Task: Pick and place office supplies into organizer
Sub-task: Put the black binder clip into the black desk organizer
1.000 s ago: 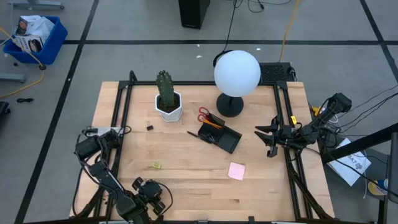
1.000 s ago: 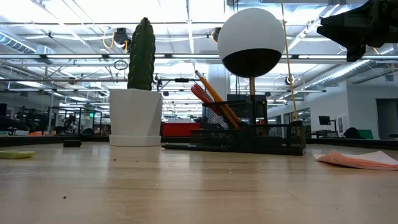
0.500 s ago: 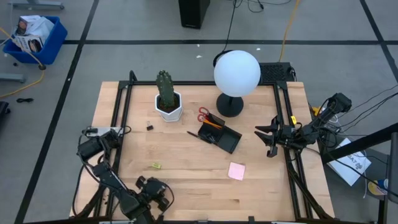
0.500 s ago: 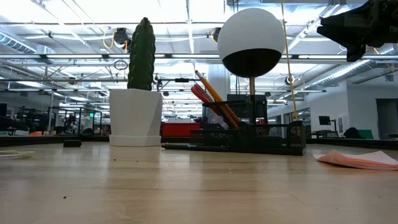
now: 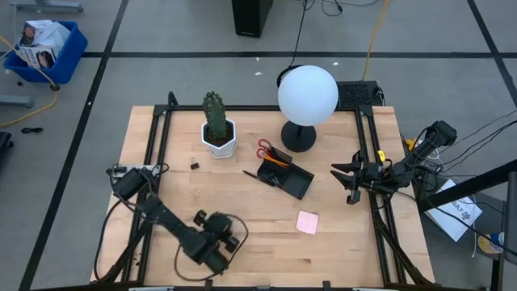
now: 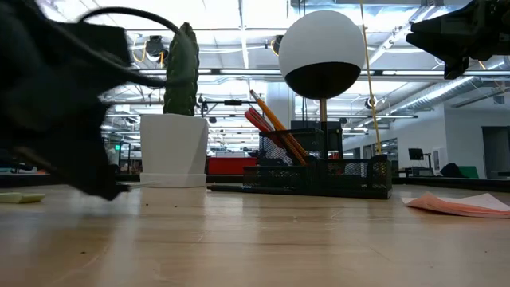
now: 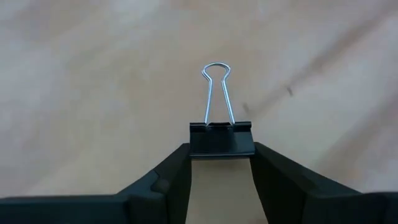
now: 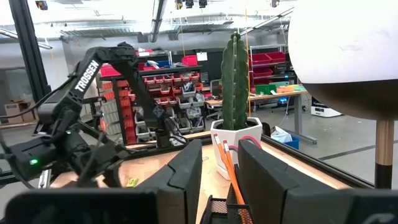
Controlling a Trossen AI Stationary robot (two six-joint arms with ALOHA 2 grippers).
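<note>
My left gripper [image 5: 229,242] is over the near middle of the table, shut on a small black binder clip [image 7: 221,139]. The black organizer [image 5: 287,176] stands mid-table with red-handled scissors [image 5: 264,149] and orange pencils [image 6: 275,126] upright in it. A black pen [image 5: 251,175] lies on the wood beside its left end. The pink sticky-note pad [image 5: 307,221] lies flat right of my left gripper. A tiny black clip [image 5: 194,165] lies near the cactus pot. The yellow piece [image 6: 19,198] lies on the table. My right gripper [image 5: 342,183] waits open by the right edge. My left gripper pinches the binder clip by its black body [image 7: 221,147], one fingertip [image 7: 174,163] on each side. One silver wire handle sticks out forward past the fingertips. The wood of the table shows blurred behind the clip; whether it touches the table I cannot tell.
A white hexagonal cactus pot [image 5: 219,137] stands far left of the organizer. The lamp's black base [image 5: 298,136] and white globe [image 5: 308,94] stand just behind it. Bare wood [image 5: 266,242] lies between my left gripper and the pink pad.
My left arm has swung out from the near-left corner toward the table's middle, carrying its gripper to the right and a little away from the near edge. It now fills the left of the low view. My right arm has kept still.
</note>
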